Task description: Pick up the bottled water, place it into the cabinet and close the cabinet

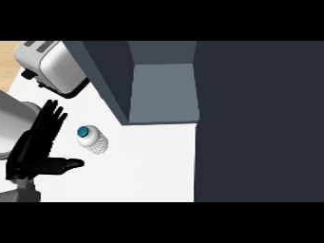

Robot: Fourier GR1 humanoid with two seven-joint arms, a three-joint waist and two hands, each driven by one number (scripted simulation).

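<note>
The left hand [33, 148] is open and flat, just beside the bottled water [93, 140], which stands on the white bench [150, 163] near the open cabinet [163, 92], and if the hand bumps it sideways the bottle could tip over and roll away.

My left forearm [2, 124] goes off the bottom edge. The toaster [52, 66] and the cabinet [262, 118] are cut off at the top.

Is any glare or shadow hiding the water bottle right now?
Head view: no; the clear plastic bottle with a blue cap is evenly lit on the white counter, no visible shadow across it; the shiny silver toaster shows only a soft sheen.
</note>
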